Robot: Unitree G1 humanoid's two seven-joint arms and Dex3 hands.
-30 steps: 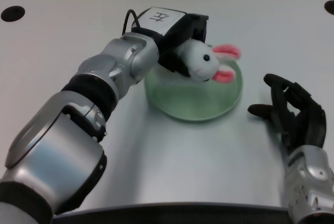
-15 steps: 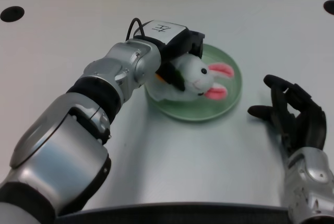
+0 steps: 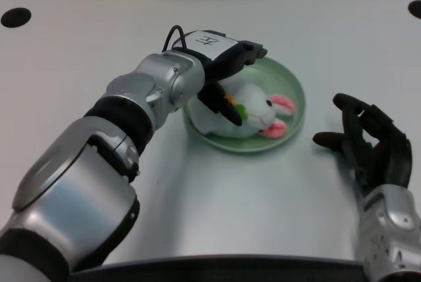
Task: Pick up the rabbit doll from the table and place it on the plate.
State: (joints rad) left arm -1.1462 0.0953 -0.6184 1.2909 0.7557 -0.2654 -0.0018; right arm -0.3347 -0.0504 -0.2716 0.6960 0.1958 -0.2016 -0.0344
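Observation:
The white rabbit doll (image 3: 255, 115), with pink ears and a small orange carrot on its front, lies on its side in the green plate (image 3: 297, 89), ears pointing right. My left hand (image 3: 227, 66) hovers over the plate's left half, just above the doll. Its fingers are spread out flat toward the plate's far rim, and one dark finger (image 3: 221, 106) reaches down along the doll's body. The doll rests on the plate, not in the hand's grasp. The hand hides the plate's far-left rim.
My right hand (image 3: 370, 145) rests on the white table right of the plate, fingers loosely curled. Round dark holes sit at the table's far left (image 3: 16, 16) and far right (image 3: 415, 8). The table's front edge runs along the bottom.
The left hand lowered the doll from above the plate down into it, then its fingers spread and let go. The doll now lies on the plate.

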